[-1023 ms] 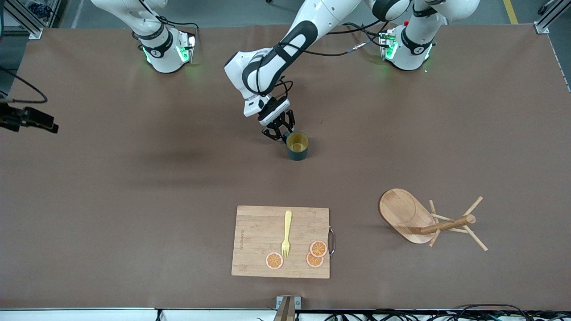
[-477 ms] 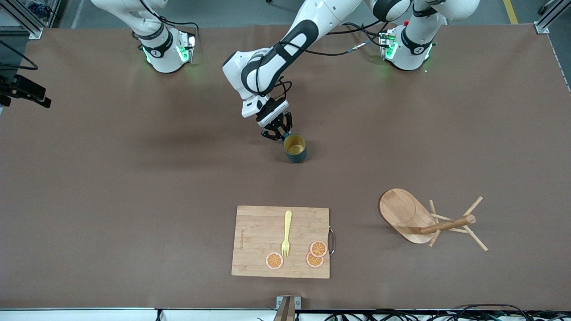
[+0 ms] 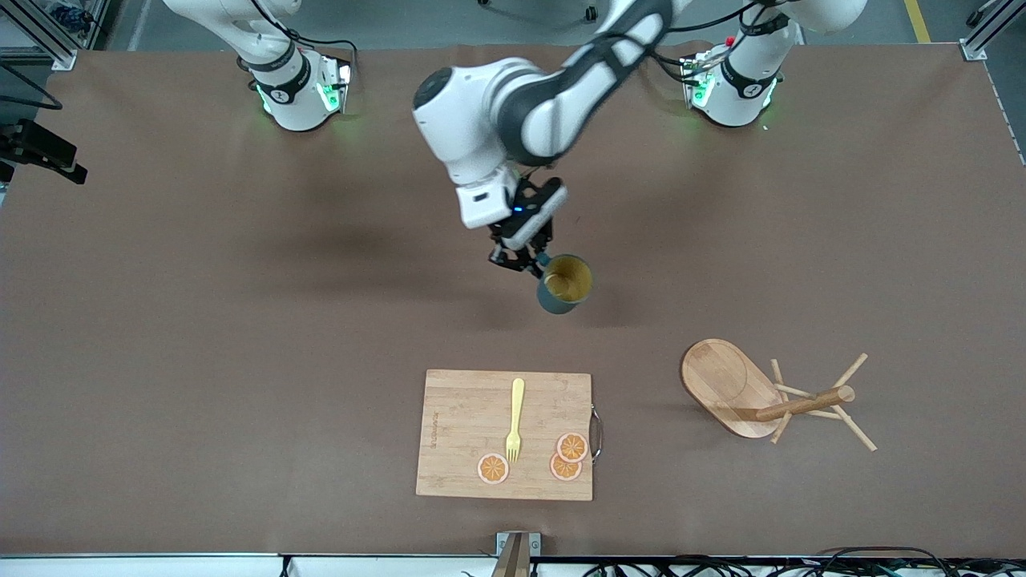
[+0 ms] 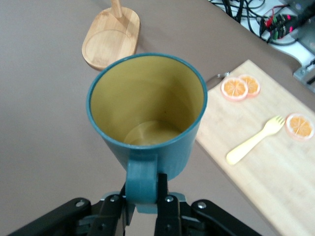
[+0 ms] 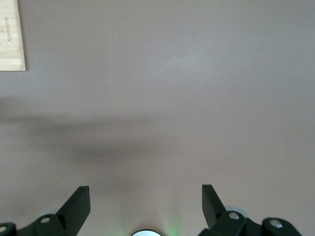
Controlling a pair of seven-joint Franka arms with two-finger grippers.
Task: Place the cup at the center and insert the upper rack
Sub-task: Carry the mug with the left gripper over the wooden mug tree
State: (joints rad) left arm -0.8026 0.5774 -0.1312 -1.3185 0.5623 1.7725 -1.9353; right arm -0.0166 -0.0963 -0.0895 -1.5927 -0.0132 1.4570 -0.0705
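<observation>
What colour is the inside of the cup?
Mustard yellow inside the teal cup, clearest in the left wrist view.

cup (image 3: 566, 284) over mid-table, held up | cutting board (image 3: 465, 433) nearer camera, fork (image 3: 515, 420) and orange slices (image 3: 566, 457) on it | rack (image 3: 765, 393) lying toward left arm's end

I closed my left gripper (image 3: 531, 261) on the handle of the cup (image 3: 565, 284) and lifted it off the table. I carried it toward the left arm's end of the table, and it tilted in my grip. My left arm swung round as I did so. My right arm drew a little farther up.
</observation>
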